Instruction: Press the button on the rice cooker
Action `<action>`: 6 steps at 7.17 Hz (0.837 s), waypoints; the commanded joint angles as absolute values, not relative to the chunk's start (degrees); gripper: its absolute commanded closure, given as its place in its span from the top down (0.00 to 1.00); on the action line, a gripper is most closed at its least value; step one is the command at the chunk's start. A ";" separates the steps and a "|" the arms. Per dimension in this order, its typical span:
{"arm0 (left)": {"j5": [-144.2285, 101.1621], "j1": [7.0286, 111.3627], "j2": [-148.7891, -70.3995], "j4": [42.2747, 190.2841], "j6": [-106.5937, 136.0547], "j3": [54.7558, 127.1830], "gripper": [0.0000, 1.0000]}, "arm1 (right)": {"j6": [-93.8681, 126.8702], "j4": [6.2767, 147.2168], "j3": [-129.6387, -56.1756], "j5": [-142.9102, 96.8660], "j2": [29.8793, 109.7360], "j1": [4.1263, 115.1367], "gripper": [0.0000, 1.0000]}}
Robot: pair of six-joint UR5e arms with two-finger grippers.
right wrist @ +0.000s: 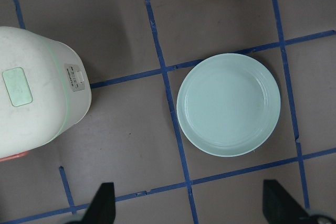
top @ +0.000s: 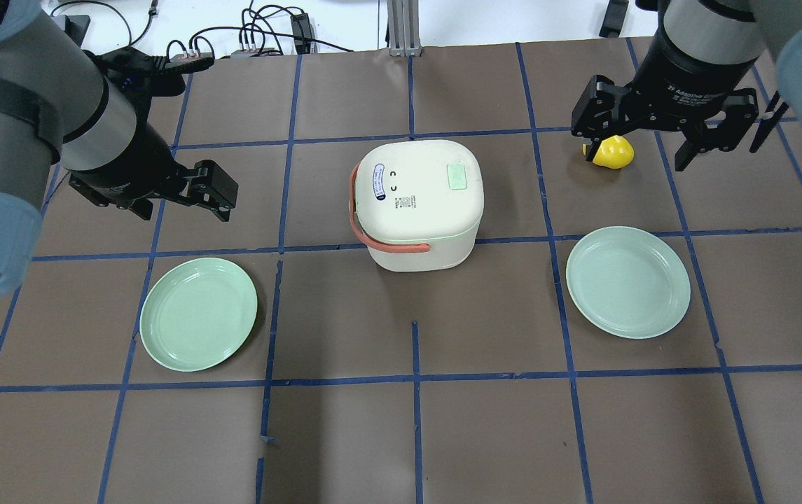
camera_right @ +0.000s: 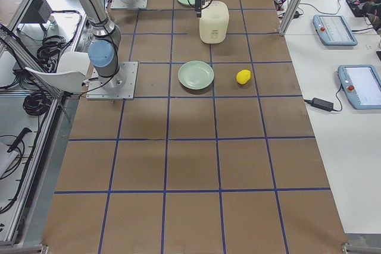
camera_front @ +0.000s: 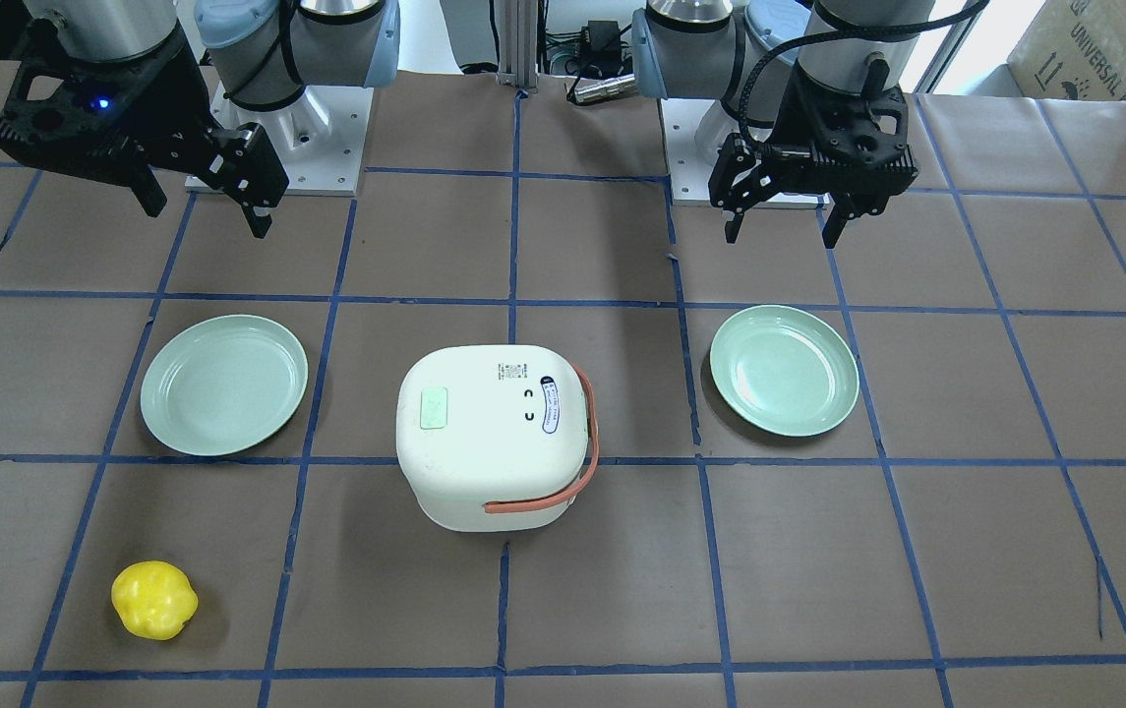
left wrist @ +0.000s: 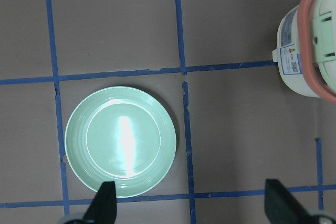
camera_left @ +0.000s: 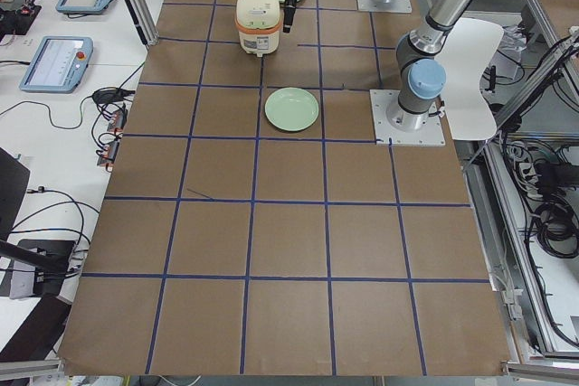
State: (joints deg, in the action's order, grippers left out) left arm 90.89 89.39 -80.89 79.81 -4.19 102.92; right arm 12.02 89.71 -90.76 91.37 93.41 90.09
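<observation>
The white rice cooker point(camera_front: 494, 438) stands at the table's middle with its lid shut and its orange-red handle point(camera_front: 590, 433) folded down. A pale green rectangular pad point(camera_front: 434, 408) sits on the lid; in the right wrist view the pad point(right wrist: 17, 86) and a small grey latch point(right wrist: 75, 77) both show. My left gripper point(camera_front: 781, 236) hangs open and empty above the table, well away from the cooker point(top: 422, 203). My right gripper point(camera_front: 208, 218) is open and empty too, high on the other side. Both wrist views show the fingertips point(left wrist: 105, 203) point(right wrist: 102, 203) wide apart.
A pale green plate point(top: 199, 313) lies under my left gripper point(top: 183, 208), and another plate point(top: 628, 281) lies on the right side. A yellow lumpy object point(top: 611, 152) lies at the far right, beyond the right gripper point(top: 635, 155). Blue tape marks a grid on the brown table.
</observation>
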 commanded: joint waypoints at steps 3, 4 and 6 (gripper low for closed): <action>90.97 89.38 -81.30 79.19 -3.52 102.75 1.00 | 13.87 90.61 -90.97 89.40 93.16 90.09 1.00; 91.92 89.38 -82.34 79.19 -3.34 101.79 1.00 | 18.32 90.70 -90.88 88.34 92.99 90.09 1.00; 91.32 89.03 -85.06 75.79 0.70 100.12 1.00 | 19.08 96.30 -90.70 88.95 92.20 90.09 0.77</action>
